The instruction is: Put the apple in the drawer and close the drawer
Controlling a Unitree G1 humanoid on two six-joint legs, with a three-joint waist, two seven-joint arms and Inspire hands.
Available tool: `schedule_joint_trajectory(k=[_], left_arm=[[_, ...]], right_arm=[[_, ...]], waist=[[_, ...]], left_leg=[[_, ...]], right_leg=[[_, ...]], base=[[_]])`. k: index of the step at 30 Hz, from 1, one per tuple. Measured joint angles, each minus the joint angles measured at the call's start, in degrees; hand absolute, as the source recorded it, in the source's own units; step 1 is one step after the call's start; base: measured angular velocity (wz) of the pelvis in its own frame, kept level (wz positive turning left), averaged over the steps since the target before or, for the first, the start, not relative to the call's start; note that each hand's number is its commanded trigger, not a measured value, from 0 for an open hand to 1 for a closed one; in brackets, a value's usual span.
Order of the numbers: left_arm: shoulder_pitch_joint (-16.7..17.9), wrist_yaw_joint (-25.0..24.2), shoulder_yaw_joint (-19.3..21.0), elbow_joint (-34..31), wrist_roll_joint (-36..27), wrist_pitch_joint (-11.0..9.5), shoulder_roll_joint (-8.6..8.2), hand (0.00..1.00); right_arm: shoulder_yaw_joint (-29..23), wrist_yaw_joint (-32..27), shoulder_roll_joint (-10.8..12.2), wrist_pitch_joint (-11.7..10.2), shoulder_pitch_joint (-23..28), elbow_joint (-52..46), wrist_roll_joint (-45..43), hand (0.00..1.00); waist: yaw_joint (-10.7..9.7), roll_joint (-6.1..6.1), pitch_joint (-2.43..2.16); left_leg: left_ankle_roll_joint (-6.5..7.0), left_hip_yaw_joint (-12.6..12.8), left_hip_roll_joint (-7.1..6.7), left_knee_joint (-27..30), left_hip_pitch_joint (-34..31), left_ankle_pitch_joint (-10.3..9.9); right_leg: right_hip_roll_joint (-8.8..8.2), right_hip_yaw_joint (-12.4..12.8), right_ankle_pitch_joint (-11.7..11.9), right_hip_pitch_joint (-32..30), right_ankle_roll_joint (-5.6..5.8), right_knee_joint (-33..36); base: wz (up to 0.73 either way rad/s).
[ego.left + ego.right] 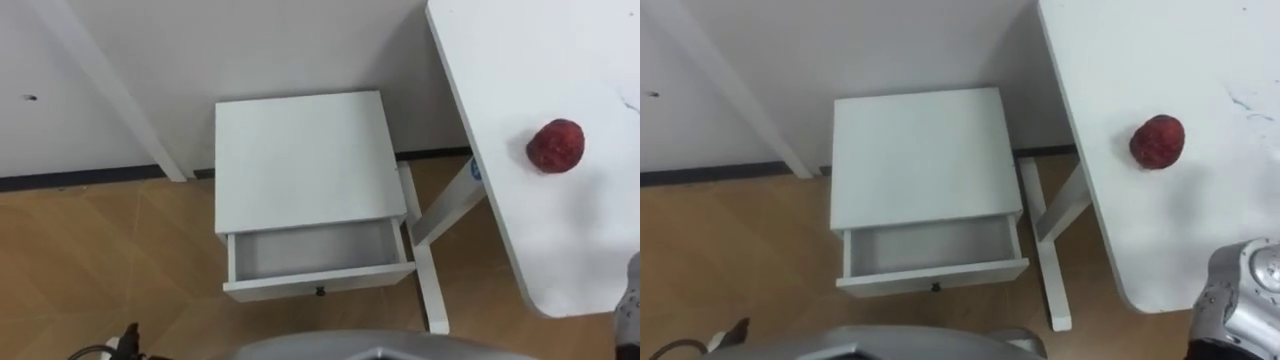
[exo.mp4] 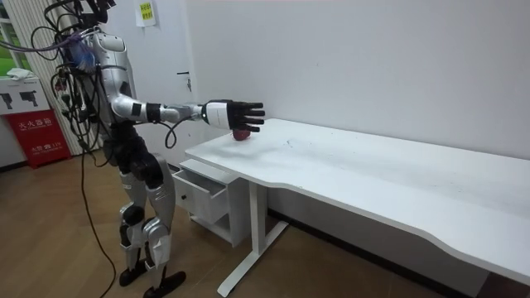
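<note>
A red apple lies on the white table near its left edge. In the room view my right hand reaches out over the table at the apple, open with fingers straight and spread, holding nothing. My right forearm enters at the lower right of the eye views. Straight before me the white bedside cabinet stands against the wall, its drawer pulled out and bare inside. I stand upright in front of the cabinet, with the table to my right.
The table's white leg and foot run along the floor just right of the drawer. A white door frame stands in the wall left of the cabinet. A red box stands at the room view's left, on wooden floor.
</note>
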Motion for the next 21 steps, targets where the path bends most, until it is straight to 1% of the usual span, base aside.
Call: schedule_joint_trajectory(k=[3, 6, 8, 11, 12, 14, 17, 21], left_arm=[[0.4, 0.0, 0.0, 0.1, 0.1, 0.0, 0.01, 0.00], [1.2, -0.4, 0.0, 0.2, 0.1, 0.1, 0.09, 0.00], [1.4, -1.1, 0.0, 0.2, 0.2, 0.6, 0.08, 0.00], [1.5, -2.2, 0.0, 0.2, 0.9, 1.3, 0.08, 0.00], [1.5, -2.4, 0.0, 0.1, 1.4, 1.6, 0.05, 0.00], [1.5, -2.4, -0.1, 0.1, 1.9, 1.8, 0.05, 0.00], [1.5, -2.2, -0.1, 0.1, 1.9, 1.8, 0.06, 0.00], [1.5, -2.1, -0.1, -0.1, 1.9, 1.8, 0.07, 0.00]], right_arm=[[2.0, 2.8, -0.2, 0.2, 0.1, -0.5, -3.6, 0.00], [4.1, 6.3, -0.3, 0.5, 0.1, -1.3, -6.7, 0.00], [5.0, 8.5, -0.4, 0.8, 0.1, -1.3, -7.0, 0.00], [6.5, 11.7, -0.4, 2.0, 0.1, -1.3, -7.4, 0.00], [7.0, 13.2, -0.4, 2.6, 0.1, -1.3, -8.8, 0.00], [7.3, 15.4, -0.4, 3.2, 0.1, -1.2, -11.2, 0.00], [9.1, 18.6, -1.2, 3.2, 0.1, -1.1, -14.1, 0.00], [9.5, 22.6, -1.2, 3.2, 0.1, -1.1, -17.7, 0.00]], waist=[[1.0, -0.21, 0.19], [1.4, -0.25, 0.21], [1.7, -0.41, 0.30], [2.2, -0.67, 0.42], [2.2, -0.58, 0.35], [2.4, -0.75, 0.37], [2.6, -0.87, 0.34], [2.6, -1.17, 0.29]], left_leg=[[-0.02, 0.3, 0.04, -0.3, 0.6, 0.0], [-0.02, 0.3, 0.05, -0.4, 0.7, 0.0], [-0.02, 0.3, 0.04, -0.4, 0.7, 0.0], [-0.02, 0.0, 0.03, -0.3, 0.6, 0.0], [-0.02, 0.0, 0.03, -0.3, 0.6, 0.0], [-0.02, 0.0, 0.03, -0.3, 0.6, 0.0], [-0.02, 0.1, 0.03, -0.3, 0.6, 0.0], [-0.02, 0.1, 0.03, -0.2, 0.8, 0.0]], right_leg=[[0.06, 0.5, 0.0, 0.3, 0.00, 0.0], [0.06, 0.7, 0.0, 0.4, 0.00, 0.0], [0.04, 0.7, 0.0, 0.4, 0.00, 0.0], [0.04, 0.5, 0.0, 0.4, 0.00, 0.0], [0.03, 0.3, 0.0, 0.4, 0.00, -0.1], [0.01, 0.3, 0.0, 0.4, 0.00, -0.1], [0.01, 0.3, 0.0, 0.4, 0.00, -0.1], [-0.03, 0.3, 0.0, 0.6, 0.00, -0.1]], base=[[-0.06], [-0.01], [0.00], [0.03], [0.04], [0.00], [0.00], [0.00]])
